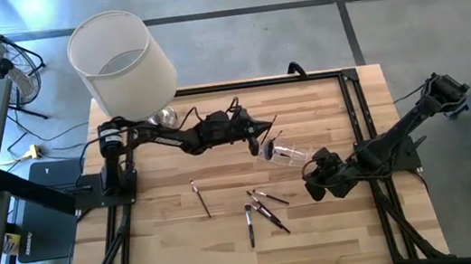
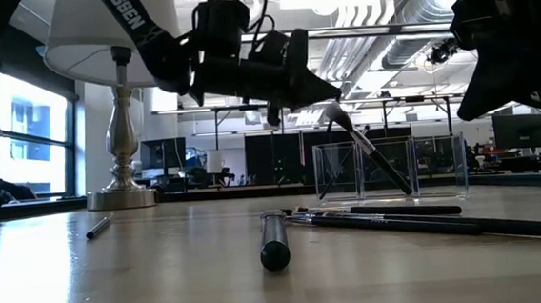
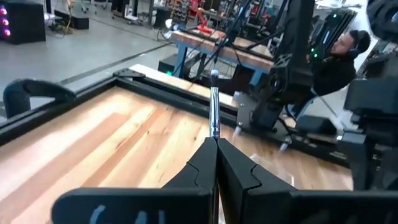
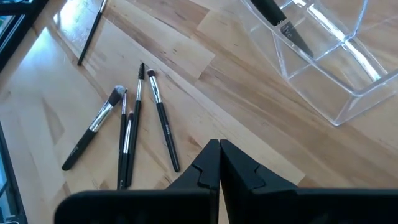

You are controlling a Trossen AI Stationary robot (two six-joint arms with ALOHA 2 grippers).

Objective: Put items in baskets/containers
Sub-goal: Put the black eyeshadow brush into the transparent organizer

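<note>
**Table layout**

The box (image 1: 286,154) stands right of the table's (image 1: 168,241) middle, with one brush (image 4: 283,23) leaning inside it. The left gripper (image 1: 265,132) hangs just behind the box; the right gripper (image 1: 314,185) sits just in front of it, to its right. A cluster of brushes (image 1: 262,212) lies nearer the front, a single brush (image 1: 199,198) left of them. The lamp (image 1: 122,63) stands at the back left corner.

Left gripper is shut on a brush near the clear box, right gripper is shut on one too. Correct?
Half right. The left gripper is shut on a brush near the clear box, but the right gripper is shut on nothing: the right wrist view shows its fingers closed and empty above the loose brushes on the table.
</note>
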